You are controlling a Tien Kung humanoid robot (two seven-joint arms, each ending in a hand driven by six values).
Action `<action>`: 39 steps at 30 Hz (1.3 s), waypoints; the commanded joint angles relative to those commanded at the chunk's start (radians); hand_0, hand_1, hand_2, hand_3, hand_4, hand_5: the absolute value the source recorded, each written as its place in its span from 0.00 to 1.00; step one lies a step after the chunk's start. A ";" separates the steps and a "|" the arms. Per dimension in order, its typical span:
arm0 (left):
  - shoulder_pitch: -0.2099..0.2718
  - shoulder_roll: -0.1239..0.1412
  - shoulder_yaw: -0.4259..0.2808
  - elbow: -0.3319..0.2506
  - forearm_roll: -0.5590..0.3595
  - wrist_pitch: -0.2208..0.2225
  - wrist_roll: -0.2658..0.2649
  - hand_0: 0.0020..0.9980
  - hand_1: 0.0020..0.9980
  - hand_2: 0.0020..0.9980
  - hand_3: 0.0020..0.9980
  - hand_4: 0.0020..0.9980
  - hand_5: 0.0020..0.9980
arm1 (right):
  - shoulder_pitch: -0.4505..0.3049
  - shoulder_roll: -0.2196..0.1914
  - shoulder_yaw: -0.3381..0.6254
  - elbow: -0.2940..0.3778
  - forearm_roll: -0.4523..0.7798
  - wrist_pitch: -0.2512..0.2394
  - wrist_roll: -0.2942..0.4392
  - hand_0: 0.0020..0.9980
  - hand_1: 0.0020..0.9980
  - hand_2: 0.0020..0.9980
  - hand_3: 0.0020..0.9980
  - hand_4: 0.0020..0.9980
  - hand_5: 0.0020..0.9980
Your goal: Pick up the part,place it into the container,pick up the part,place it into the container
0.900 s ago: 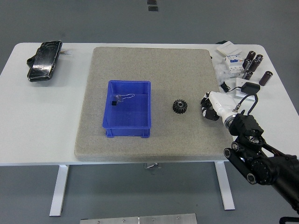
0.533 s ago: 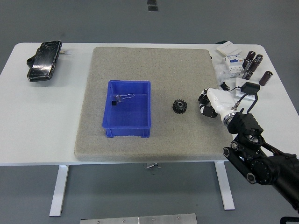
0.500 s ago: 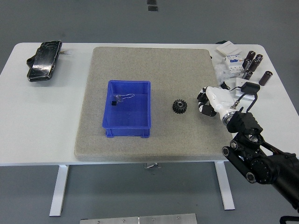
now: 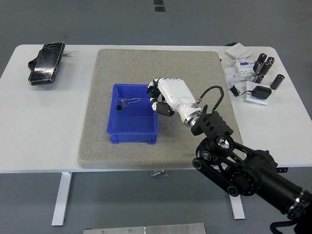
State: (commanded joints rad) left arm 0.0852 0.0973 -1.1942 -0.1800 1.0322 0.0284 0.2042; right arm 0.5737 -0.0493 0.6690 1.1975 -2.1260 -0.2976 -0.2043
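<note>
The right hand [image 4: 163, 96] extends from the lower right on a black arm [image 4: 234, 163] and is positioned over the right rim of the blue container [image 4: 132, 114]. Its fingers [image 4: 155, 90] are curled inward; the gear part is not visible on the mat, and whether the fingers enclose it cannot be determined from this view. The blue container sits on the grey mat [image 4: 156, 105], left of centre. Inside it, near the far left, lie a small black part [image 4: 118, 107] and a thin wire-like piece [image 4: 127, 102]. On the white tabletop [image 4: 44, 126], a black wrapped object [image 4: 46, 63] lies at the far left corner. Assorted components [image 4: 253, 66] are grouped at the far right corner.
</note>
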 joint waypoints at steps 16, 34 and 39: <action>-0.003 0.002 -0.007 0.000 0.022 -0.007 0.007 0.64 0.61 0.58 0.57 0.70 0.13 | 0.018 0.034 -0.060 -0.056 -0.032 0.116 -0.008 1.00 0.99 0.96 0.95 0.74 0.29; 0.001 0.001 -0.007 0.000 0.021 -0.005 0.008 0.64 0.61 0.58 0.57 0.69 0.13 | -0.061 -0.040 0.222 -0.138 0.092 0.007 0.028 0.82 0.78 0.83 0.83 0.74 0.30; 0.000 0.002 -0.015 0.000 0.030 -0.008 0.004 0.64 0.61 0.57 0.57 0.69 0.13 | -0.076 -0.051 0.290 -0.186 0.112 0.050 0.032 0.81 0.78 0.84 0.85 0.73 0.28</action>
State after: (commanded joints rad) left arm 0.0848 0.0990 -1.2090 -0.1800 1.0620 0.0206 0.2080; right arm 0.4973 -0.1003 0.9587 1.0115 -2.0143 -0.2477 -0.1719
